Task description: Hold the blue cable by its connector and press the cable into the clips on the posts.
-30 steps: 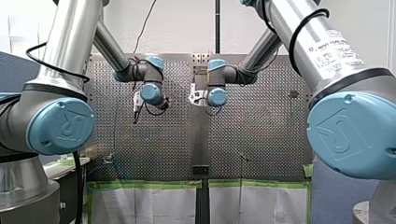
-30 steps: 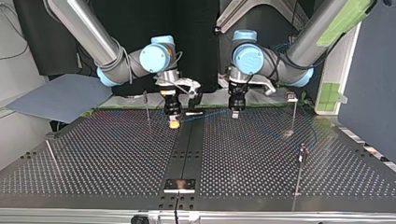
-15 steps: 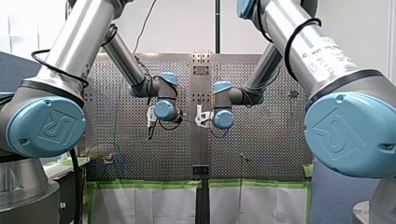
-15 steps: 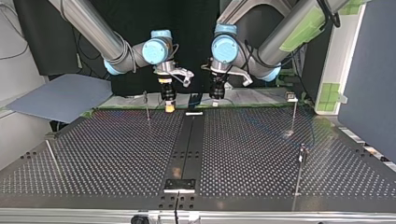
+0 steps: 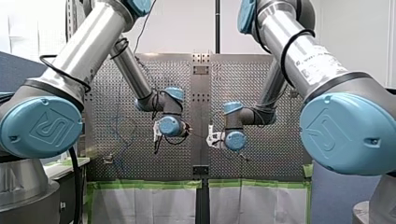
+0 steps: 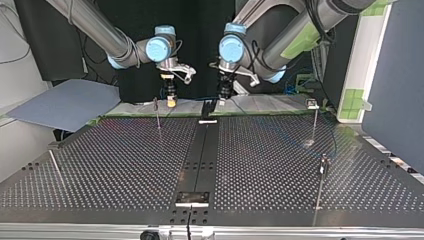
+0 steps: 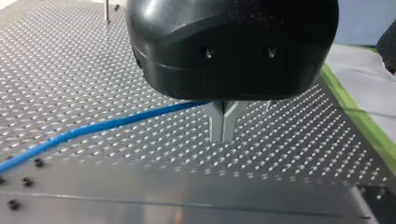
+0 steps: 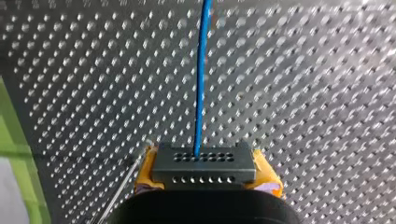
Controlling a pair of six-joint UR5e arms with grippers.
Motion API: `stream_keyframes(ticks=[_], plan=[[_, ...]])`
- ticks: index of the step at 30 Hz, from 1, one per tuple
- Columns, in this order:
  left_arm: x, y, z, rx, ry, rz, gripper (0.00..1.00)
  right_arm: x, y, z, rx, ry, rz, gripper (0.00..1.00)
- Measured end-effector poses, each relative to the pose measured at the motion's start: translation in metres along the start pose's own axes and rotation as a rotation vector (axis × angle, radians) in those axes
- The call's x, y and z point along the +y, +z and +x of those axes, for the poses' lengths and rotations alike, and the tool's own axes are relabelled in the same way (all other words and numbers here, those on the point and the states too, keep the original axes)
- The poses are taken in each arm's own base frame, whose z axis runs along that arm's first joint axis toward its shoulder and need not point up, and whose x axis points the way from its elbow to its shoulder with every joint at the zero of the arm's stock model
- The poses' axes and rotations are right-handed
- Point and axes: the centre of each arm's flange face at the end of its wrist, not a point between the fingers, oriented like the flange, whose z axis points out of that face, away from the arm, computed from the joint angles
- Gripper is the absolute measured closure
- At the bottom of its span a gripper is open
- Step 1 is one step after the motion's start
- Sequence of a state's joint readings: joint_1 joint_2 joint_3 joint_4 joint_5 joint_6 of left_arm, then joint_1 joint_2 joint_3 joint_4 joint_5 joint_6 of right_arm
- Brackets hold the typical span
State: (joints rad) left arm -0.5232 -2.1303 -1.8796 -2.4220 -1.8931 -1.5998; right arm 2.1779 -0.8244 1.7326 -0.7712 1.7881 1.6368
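My right claw [image 8: 205, 176] is clamped on the black connector [image 8: 204, 161], with its yellow pads [image 8: 266, 172] pressed against the block's two short ends. The connector is a flat rectangular piece with rows of small round holes, and it lies crosswise between the pads. The blue cable [image 8: 201, 79] leaves the middle of the connector's far face and runs straight ahead of the claw. Its long axis is in line with the claw's reach, and it is thin, smooth and round. Beneath it is the perforated metal bench [image 8: 308, 93], dull grey with a regular grid of holes. A thin metal post [image 8: 123, 184] slants just beside one pad. A green tape strip [image 8: 11, 140] edges the bench further out on that side.

My left claw [image 7: 223, 138] has its grey metal fingers [image 7: 217, 122] together at the tips, pinching the cable in the fork just above them. From there the cable runs off to one side of the claw, over the bench in a gentle curve.
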Motion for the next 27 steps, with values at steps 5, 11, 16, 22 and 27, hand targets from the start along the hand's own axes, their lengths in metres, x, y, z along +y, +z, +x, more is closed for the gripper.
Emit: stream_keyframes(ticks=[5,11,16,22,27], plan=[[-0.011,0.003,0.018,0.007,0.002,0.018,1.00,0.023,-0.002,-0.011,-0.002,0.007,-0.003,1.00],[-0.028,0.012,0.032,-0.004,-0.006,0.041,1.00,0.055,-0.010,-0.026,-0.025,0.006,-0.044,1.00],[-0.036,0.020,0.048,0.001,-0.028,0.051,1.00,0.067,-0.028,-0.054,-0.079,-0.007,-0.083,1.00],[-0.055,0.027,0.066,0.015,-0.024,0.088,1.00,0.079,-0.055,-0.098,-0.154,-0.019,-0.128,1.00],[-0.074,0.032,0.078,0.014,-0.021,0.117,1.00,0.091,-0.078,-0.130,-0.223,-0.027,-0.154,1.00]])
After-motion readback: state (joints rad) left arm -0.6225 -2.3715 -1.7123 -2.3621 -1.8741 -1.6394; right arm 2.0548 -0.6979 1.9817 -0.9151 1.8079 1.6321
